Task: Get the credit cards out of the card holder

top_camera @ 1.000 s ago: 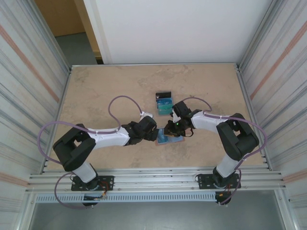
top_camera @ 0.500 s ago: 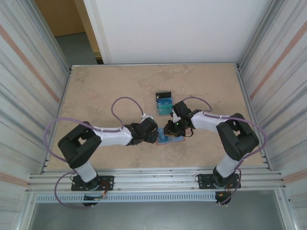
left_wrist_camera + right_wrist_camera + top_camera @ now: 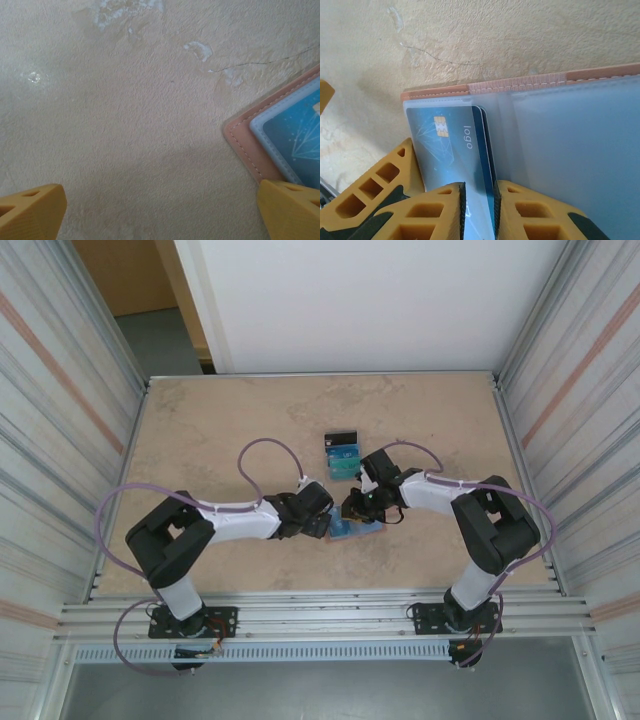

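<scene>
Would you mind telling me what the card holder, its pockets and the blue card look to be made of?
The card holder looks like matte salmon leather or imitation, given its stitched edge. Its pockets seem frosted soft plastic: the card shows through. The blue card appears smooth rigid plastic with printed chip and logo.

I read this as a robotics lab test cell. A beige stone-look surface (image 3: 230, 430) is boxed in by ribbed metal side walls (image 3: 60, 410) and a plain white back panel (image 3: 370, 300). The left arm (image 3: 225, 522) and right arm (image 3: 450, 495) are bolted to an aluminium rail frame (image 3: 330, 618), and purple cabling (image 3: 262, 446) hangs loose.
</scene>
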You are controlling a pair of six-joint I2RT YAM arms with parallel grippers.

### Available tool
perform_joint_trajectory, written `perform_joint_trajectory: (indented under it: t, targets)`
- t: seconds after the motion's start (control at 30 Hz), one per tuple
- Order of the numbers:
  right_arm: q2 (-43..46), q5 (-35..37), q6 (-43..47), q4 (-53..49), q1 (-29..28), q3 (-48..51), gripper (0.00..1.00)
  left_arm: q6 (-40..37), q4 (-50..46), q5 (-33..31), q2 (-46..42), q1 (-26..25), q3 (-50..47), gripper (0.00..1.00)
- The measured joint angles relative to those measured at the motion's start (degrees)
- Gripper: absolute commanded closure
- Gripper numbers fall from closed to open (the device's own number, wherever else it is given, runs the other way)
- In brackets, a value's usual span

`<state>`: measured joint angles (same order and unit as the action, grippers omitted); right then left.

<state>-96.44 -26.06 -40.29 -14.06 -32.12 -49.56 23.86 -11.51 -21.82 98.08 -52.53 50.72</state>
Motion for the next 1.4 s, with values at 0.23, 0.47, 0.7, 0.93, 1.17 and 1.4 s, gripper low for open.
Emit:
perform_joint_trajectory:
  t: [0.23,0.47,0.7,0.93,1.17,1.4]
  targets:
    - [0.5,-0.6,-0.2,0.7,0.6,1.2,0.72,-0.1,-1.4,-0.6,0.4,-0.2,0.9,0.01]
    - [0.6,3.0,-0.2,-0.3,-1.0,1.1,0.72,-0.3,-2.1,-0.6,0.6,-0.2,1.5,0.01]
    - [0.5,2.2,-1.0,1.6,-1.6,1.6,0.74,-0.5,-2.5,-0.8,1.0,-0.3,1.9,0.01]
    - [1.6,-3.2,-4.4,8.2,0.6,5.9,0.77,-0.5,-3.5,-1.2,1.1,-0.4,2.4,0.01]
    - [3.6,-8.7,-7.3,13.0,2.5,9.2,0.79,-0.7,-3.8,-1.4,1.3,-0.4,2.7,0.01]
    - [6.5,-12.1,-7.7,17.2,4.2,10.9,0.81,-0.7,-4.5,-1.6,1.5,-0.5,3.2,0.01]
